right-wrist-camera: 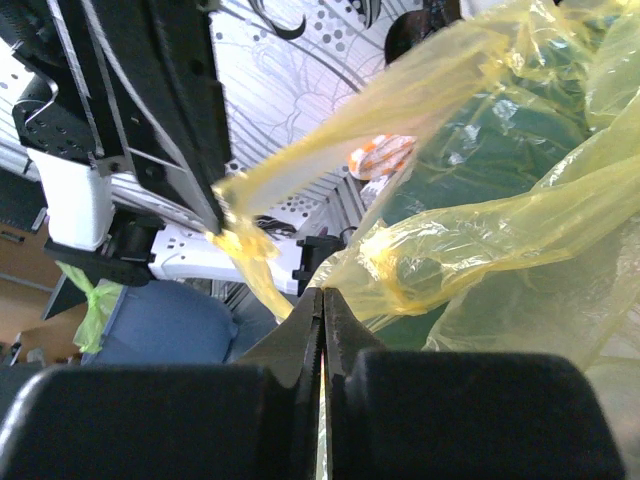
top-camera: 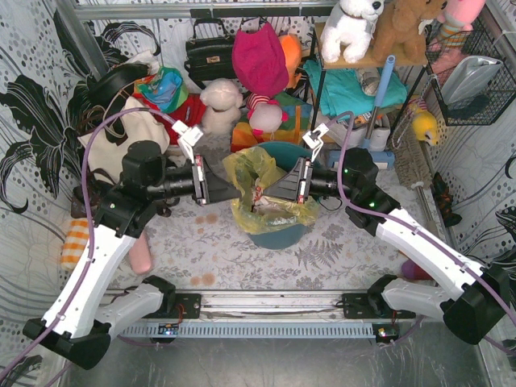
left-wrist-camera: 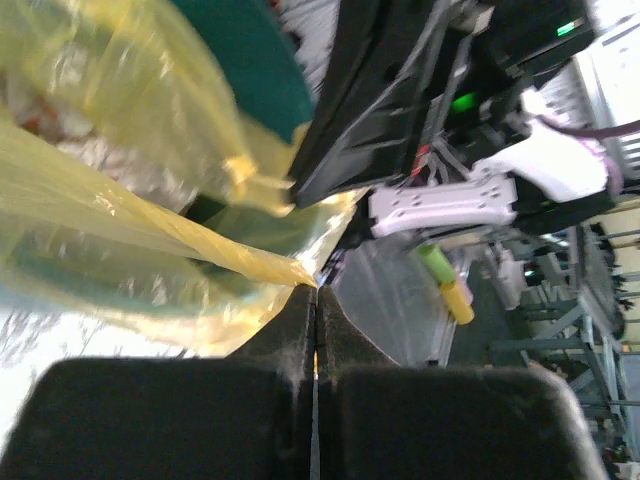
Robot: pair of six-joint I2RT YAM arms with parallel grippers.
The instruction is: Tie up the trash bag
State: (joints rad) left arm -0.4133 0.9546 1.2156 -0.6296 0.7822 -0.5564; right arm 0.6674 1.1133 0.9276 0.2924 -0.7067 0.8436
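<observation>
The trash bag (top-camera: 251, 165) is thin yellow plastic lining a teal bin (top-camera: 278, 235) in the middle of the table, with crumpled paper inside it. My left gripper (top-camera: 238, 192) comes in from the left and is shut on a stretched yellow flap of the bag (left-wrist-camera: 120, 230), which runs into the closed jaws of the gripper (left-wrist-camera: 316, 290). My right gripper (top-camera: 270, 193) faces it from the right, shut (right-wrist-camera: 322, 292) on another bunched flap of the bag (right-wrist-camera: 480, 240). The two grippers' tips nearly meet above the bin's mouth.
Behind the bin are plush toys (top-camera: 222, 101), a black handbag (top-camera: 208, 50), a cream tote (top-camera: 121, 133) and a shelf with more toys (top-camera: 379, 32). A wire basket (top-camera: 476, 76) hangs at the right. An orange striped cloth (top-camera: 74, 242) lies at the left.
</observation>
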